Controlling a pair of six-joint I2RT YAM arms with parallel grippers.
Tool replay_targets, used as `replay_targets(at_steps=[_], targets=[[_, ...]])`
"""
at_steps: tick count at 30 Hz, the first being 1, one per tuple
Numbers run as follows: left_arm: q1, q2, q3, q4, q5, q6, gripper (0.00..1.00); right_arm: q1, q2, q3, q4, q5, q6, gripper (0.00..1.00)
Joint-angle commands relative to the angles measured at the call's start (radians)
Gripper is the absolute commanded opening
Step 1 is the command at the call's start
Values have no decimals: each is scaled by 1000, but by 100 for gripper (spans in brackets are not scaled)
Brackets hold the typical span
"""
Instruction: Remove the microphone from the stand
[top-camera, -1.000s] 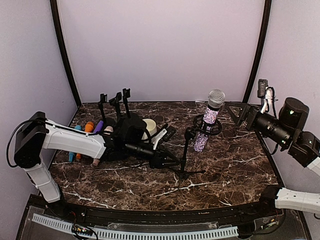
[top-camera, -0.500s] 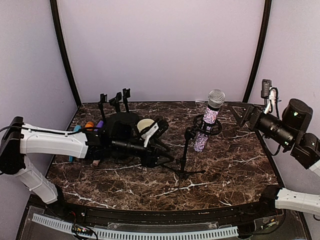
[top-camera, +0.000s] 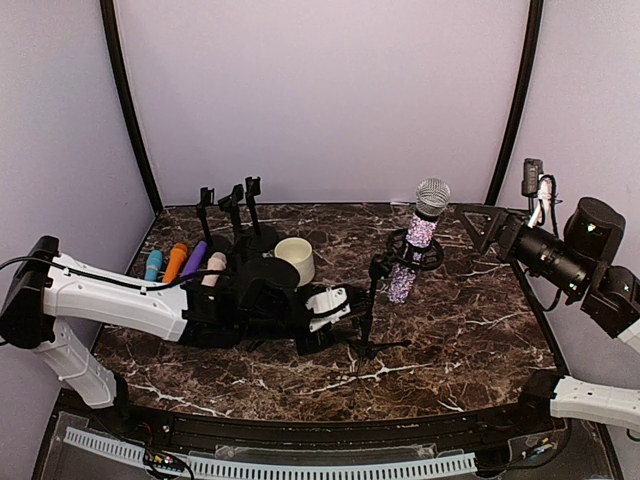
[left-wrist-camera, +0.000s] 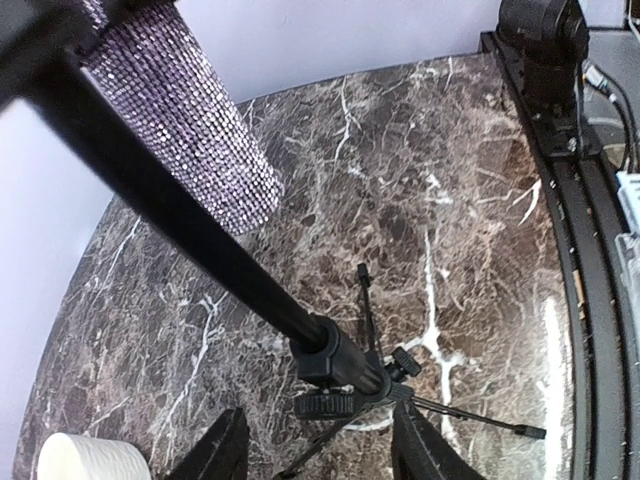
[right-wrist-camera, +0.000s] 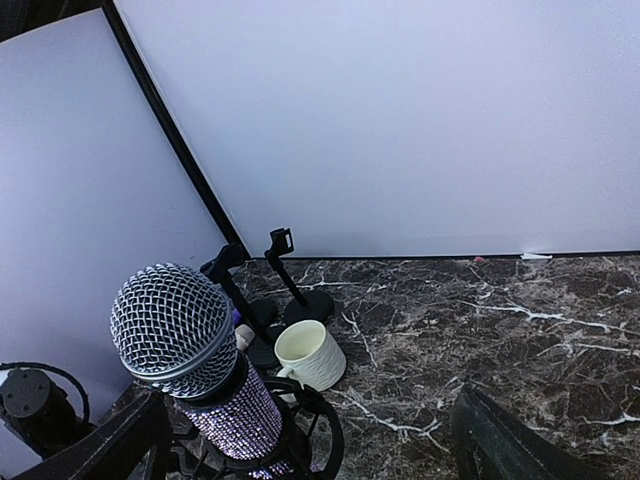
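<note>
**Microphone in its stand, both tools apart**

On the far left, the left arm (top-camera: 110, 295) reaches across the dark marble table (top-camera: 470, 330). Behind it, a row of coloured microphones (top-camera: 175, 262) lies flat: blue, orange, purple and pink. Three small stands (top-camera: 232, 205) rise at the back edge, and a cream mug (top-camera: 295, 258) sits just right of them.

The left tool (top-camera: 340, 305) is held above the table, just beside the lower part of the stand (top-camera: 372, 300). In the left wrist view its two fingers (left-wrist-camera: 215, 455) are apart. The stand's black hub and tripod legs sit just ahead of the gap, with no finger touching them.

The stand's pole slants up to a ring holder. The microphone (top-camera: 420, 235) sits in that holder right of the table's centre. It is tilted, with its silver mesh head uppermost and its sparkly handle hanging below the ring.

On the right, the right arm (top-camera: 575, 255) holds the right tool (top-camera: 472, 228) above the table, near the microphone but apart from it. In the right wrist view its fingers (right-wrist-camera: 505, 440) are spread wide, with the mesh head near the left one and nothing gripped.
</note>
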Motion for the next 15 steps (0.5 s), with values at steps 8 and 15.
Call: replay_targets(at_steps=[8, 15], targets=[[-41, 91, 60, 17, -186, 189, 47, 3, -10, -8, 24, 23, 5, 99], [-51, 113, 69, 36, -218, 210, 44, 3, -6, -9, 24, 26, 1, 99]])
